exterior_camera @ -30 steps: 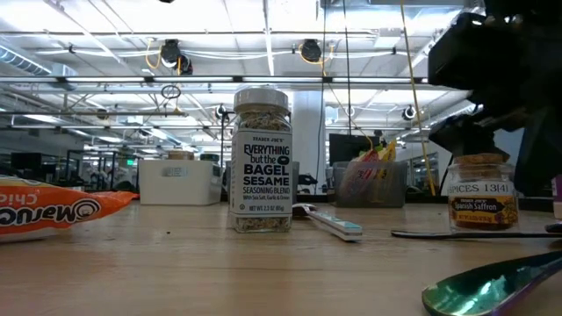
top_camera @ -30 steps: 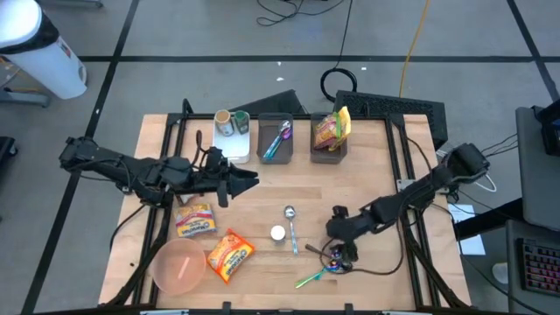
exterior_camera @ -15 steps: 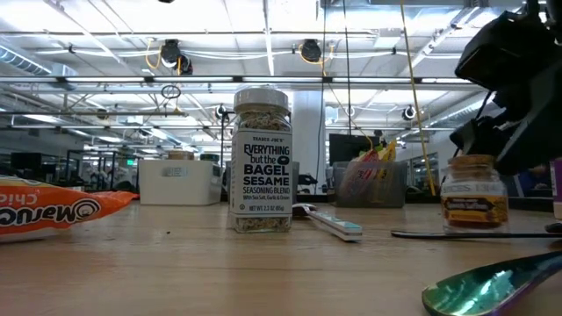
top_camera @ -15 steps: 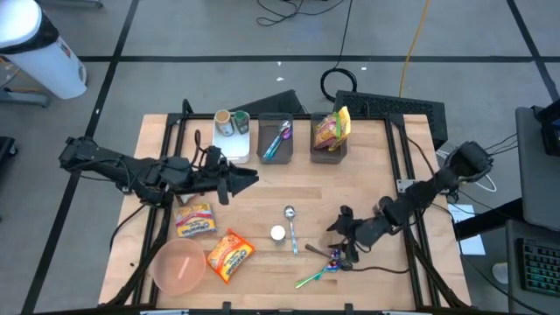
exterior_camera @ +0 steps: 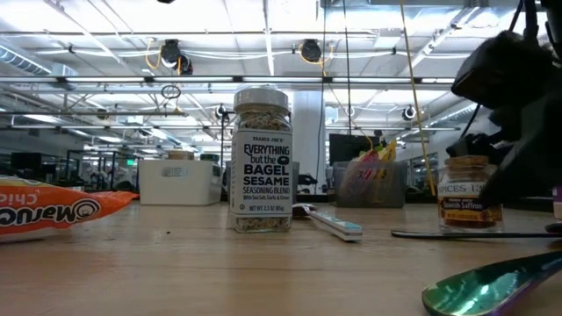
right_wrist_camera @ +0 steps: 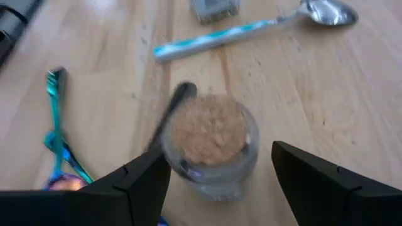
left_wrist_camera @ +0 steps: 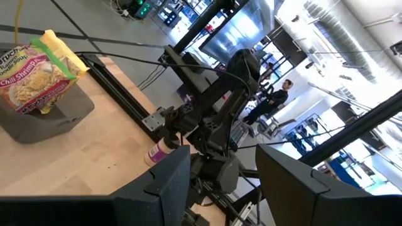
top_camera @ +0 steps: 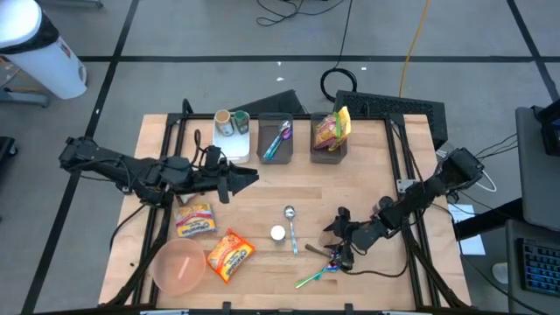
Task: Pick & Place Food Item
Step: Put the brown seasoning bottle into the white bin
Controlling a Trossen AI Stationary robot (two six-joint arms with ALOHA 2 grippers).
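A small glass spice jar with a cork lid (right_wrist_camera: 210, 147) stands upright on its base on the wooden table (top_camera: 262, 197), at the near right; its label reads saffron in the low view (exterior_camera: 471, 193). My right gripper (right_wrist_camera: 220, 188) is open and slants down over the jar. Its fingers stand one on each side of the jar, with a gap on both sides. In the high view this gripper (top_camera: 337, 238) covers most of the jar. My left gripper (top_camera: 252, 178) waits open and level above the table's left middle, with nothing between its fingers.
A bagel seasoning jar (top_camera: 277, 233) and a spoon (top_camera: 290, 219) stand just left of the spice jar. Coloured utensils (top_camera: 317, 273) lie near the front edge. Two noodle packs (top_camera: 229, 254) and a pink bowl (top_camera: 179, 265) are at the near left. Bins (top_camera: 330, 140) line the far edge.
My right gripper has sunk toward the spice jar and tipped its fingers up, closer to level, with its arm swinging a little toward the table's right edge. The gap between its fingers looks the same. The jar stays standing.
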